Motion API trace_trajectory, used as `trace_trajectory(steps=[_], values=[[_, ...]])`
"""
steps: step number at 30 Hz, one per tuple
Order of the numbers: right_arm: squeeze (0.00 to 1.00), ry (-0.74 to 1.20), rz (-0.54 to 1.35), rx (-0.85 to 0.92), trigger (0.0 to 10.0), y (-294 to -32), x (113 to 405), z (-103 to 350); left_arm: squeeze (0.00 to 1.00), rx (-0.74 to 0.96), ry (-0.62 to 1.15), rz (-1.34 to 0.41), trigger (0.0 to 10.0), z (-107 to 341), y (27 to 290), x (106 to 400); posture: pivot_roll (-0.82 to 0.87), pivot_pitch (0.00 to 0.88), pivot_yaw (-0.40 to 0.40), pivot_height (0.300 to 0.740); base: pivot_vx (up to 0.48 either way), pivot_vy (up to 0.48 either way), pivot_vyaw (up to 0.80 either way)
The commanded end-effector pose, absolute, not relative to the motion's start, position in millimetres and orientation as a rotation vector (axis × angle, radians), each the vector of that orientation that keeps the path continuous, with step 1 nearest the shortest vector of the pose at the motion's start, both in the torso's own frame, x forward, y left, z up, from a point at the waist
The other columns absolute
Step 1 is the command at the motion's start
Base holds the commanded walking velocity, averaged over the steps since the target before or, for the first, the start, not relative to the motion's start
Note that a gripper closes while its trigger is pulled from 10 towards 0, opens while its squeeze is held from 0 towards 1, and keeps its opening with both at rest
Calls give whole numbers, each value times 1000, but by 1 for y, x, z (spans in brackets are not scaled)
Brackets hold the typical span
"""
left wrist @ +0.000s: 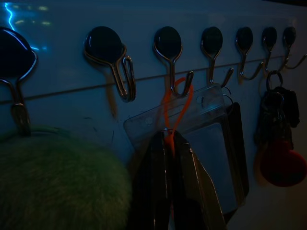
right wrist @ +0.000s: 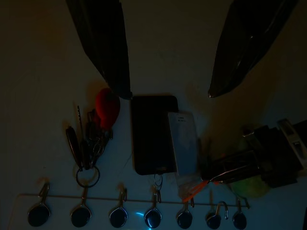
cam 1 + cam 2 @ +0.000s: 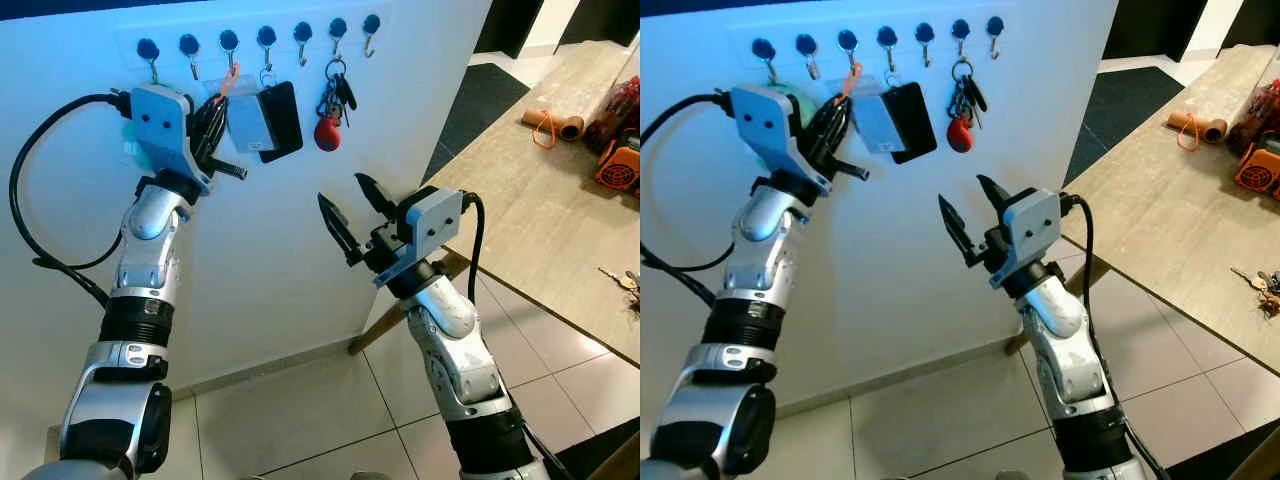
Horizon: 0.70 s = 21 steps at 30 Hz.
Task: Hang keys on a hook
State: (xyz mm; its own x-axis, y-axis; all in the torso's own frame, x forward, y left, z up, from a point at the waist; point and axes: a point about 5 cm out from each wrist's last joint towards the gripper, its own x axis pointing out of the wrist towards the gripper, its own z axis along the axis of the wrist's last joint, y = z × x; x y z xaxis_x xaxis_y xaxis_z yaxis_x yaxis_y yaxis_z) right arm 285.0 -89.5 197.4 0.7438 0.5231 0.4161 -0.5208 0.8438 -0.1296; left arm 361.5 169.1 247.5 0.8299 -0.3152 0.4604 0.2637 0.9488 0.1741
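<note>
While pinching the orange loop (image 1: 175, 108), left hand (image 3: 215, 120) closes.

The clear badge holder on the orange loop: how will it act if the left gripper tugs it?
The clear badge holder probably swings freely, since it hangs from a thin orange loop on one hook. It looks light and flexible, so the left gripper may bend it. It overlaps the black card case, likely nudging that too.

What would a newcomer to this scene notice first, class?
The row of hooks high on the white wall, hung with a key bunch with a red fob, a black card holder and a clear badge on an orange loop. The left gripper pinches that loop at the hooks; the right gripper hangs open lower down.
</note>
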Motion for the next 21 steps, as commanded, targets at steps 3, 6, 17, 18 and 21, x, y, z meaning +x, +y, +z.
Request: trace_trajectory(steps=[3, 6, 17, 18, 21], values=[[0, -468, 578, -7, 10000, -89, 284, 201, 0, 76, -586, -326, 10000, 256, 169, 356, 20, 76, -22, 740, 0, 0, 0], [0, -469, 579, -7, 10000, -89, 284, 202, 0, 59, -620, -348, 10000, 259, 167, 353, 22, 75, -24, 740, 0, 0, 0], [0, -466, 582, -7, 10000, -89, 284, 201, 0, 83, -596, -351, 10000, 254, 166, 355, 19, 77, -23, 740, 0, 0, 0], [0, -465, 582, -7, 10000, -89, 284, 201, 0, 84, -596, -352, 10000, 254, 166, 355, 19, 77, -23, 740, 0, 0, 0], [0, -462, 581, -9, 10000, -89, 284, 200, 0, 88, -594, -359, 10000, 253, 166, 355, 18, 79, -22, 740, 0, 0, 0]])
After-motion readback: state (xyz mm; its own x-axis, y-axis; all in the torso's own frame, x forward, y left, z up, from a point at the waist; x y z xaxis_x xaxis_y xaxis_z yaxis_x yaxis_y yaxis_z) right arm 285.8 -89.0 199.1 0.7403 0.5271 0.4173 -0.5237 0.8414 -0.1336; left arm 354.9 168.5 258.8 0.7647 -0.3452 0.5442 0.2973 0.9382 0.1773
